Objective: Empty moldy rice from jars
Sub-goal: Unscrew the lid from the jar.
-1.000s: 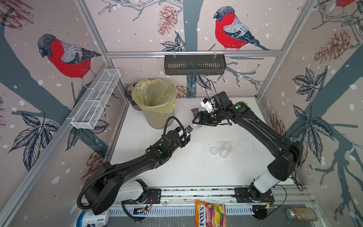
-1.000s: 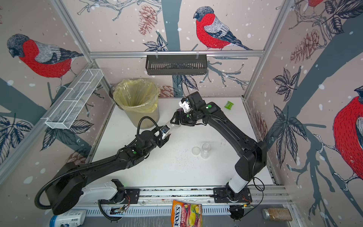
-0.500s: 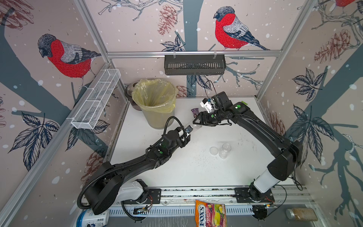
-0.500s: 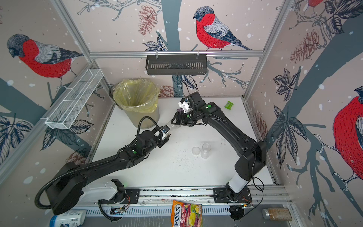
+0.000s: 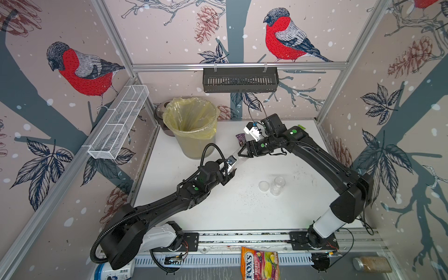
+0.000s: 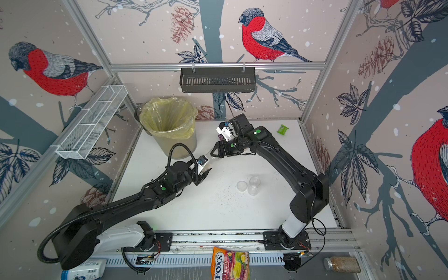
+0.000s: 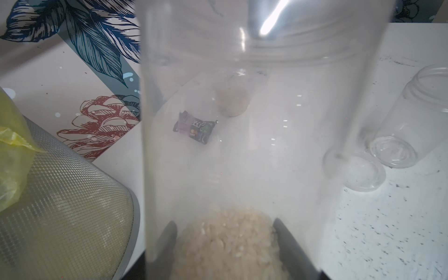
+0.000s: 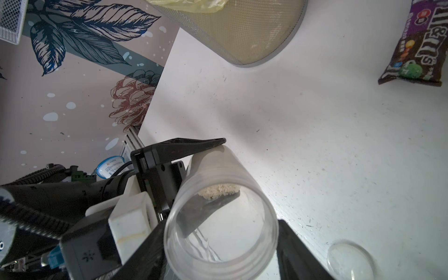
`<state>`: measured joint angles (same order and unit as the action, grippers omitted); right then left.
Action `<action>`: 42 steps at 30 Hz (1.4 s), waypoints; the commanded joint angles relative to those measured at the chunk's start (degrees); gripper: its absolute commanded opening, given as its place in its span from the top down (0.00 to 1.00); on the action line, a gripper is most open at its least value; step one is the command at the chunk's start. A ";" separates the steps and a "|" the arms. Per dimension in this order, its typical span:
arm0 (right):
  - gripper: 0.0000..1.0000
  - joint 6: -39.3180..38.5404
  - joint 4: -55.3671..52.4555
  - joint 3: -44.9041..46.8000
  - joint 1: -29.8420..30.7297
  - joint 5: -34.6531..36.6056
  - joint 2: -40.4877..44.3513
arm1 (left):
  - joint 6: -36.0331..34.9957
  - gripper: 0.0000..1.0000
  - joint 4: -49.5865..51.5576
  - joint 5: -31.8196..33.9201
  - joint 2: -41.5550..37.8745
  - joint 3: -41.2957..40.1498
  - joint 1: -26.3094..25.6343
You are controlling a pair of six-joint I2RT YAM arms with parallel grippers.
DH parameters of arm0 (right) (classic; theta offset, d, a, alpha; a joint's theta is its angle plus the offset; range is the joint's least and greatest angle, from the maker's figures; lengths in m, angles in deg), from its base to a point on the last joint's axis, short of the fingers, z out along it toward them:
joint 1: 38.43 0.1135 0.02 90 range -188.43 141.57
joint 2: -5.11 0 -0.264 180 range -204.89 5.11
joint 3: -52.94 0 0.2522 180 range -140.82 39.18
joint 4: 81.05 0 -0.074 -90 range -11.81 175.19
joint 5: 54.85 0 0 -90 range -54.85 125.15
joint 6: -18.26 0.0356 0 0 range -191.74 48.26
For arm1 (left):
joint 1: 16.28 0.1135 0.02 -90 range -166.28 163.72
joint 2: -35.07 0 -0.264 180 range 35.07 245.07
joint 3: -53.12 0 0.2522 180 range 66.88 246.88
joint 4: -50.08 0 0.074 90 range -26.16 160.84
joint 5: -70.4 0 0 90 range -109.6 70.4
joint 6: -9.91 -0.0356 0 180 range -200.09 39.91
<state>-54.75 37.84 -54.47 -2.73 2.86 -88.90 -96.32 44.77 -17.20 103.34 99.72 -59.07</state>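
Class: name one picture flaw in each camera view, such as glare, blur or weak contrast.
Left wrist view: the held jar fills the frame out of focus, with a glare streak on its wall. Right wrist view: the jar's near rim is blurred, the table sharp. In both top views the clear jar almost vanishes against the white table.

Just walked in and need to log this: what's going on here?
Both arms are on one clear jar held in the air near the bin. The left pincer grips its base end, where a little moldy rice sits; the right pincer presses on both sides of its mouth end. Another jar stands empty on the table, lid beside it.
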 commanded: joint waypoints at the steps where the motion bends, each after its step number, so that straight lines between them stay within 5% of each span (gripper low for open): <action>1: 0.67 -10.98 0.95 0.52 0.03 3.05 0.56 | 0.56 0.95 -7.29 -8.25 -0.79 0.21 0.54; 4: 0.84 -20.71 0.04 1.80 -0.11 1.20 1.10 | 0.93 0.95 -7.12 -9.78 -0.70 0.12 1.27; 15: 0.72 -42.16 1.11 5.43 -1.33 -5.49 3.66 | 1.55 0.97 -6.75 -13.54 -1.90 -0.11 3.06; 25: 0.64 -50.86 -1.49 2.65 -2.32 -4.43 -0.73 | 1.55 0.99 -4.92 -16.19 -1.55 1.26 3.06; 35: 0.57 -51.73 2.93 6.72 -2.70 -9.20 2.01 | 1.19 1.00 -5.03 -14.18 -2.94 1.13 3.10; 41: 0.41 -50.46 7.90 11.14 -2.96 -9.98 4.75 | 1.20 1.00 -5.15 -14.17 -2.88 1.22 3.06; 42: 0.29 -49.99 8.38 11.42 -3.21 -10.17 4.93 | 1.20 1.00 -5.12 -14.08 -2.89 1.18 3.06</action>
<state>-104.67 44.81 -43.91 -5.77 -8.97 -84.23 -96.38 49.51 -28.74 101.09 99.89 -55.94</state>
